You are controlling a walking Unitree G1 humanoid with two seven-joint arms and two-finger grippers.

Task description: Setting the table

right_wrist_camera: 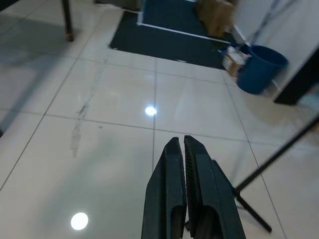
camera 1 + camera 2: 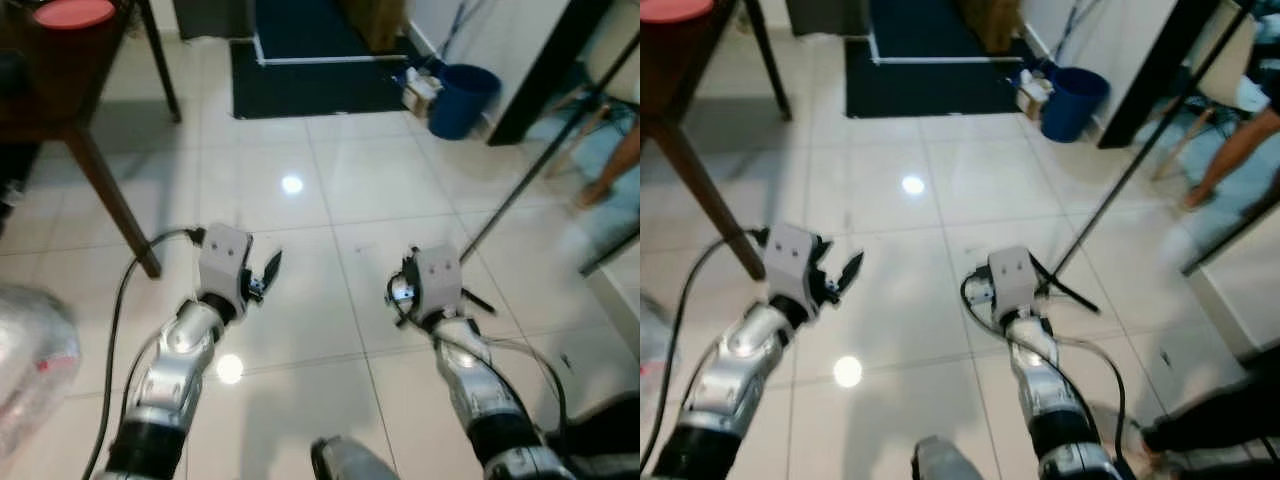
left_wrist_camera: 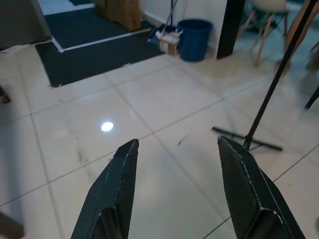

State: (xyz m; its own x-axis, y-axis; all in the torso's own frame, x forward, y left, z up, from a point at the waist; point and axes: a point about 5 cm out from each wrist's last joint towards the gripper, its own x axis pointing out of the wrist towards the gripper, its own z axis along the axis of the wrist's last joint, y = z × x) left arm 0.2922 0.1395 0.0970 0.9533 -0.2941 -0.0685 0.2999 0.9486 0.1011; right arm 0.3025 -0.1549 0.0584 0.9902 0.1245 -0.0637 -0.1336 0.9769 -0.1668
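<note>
A dark wooden table stands at the far left with a pink plate on its top. Both arms are held out low over the white tiled floor, away from the table. My left gripper is open, and its two black fingers stand wide apart with nothing between them. My right gripper is shut and empty, its fingers pressed together above the tiles.
A blue bucket and a dark mat lie ahead. A black stand with a slanted pole rises on the right, its foot near my right gripper. A person's leg is at the far right. Crumpled clear plastic lies at the left edge.
</note>
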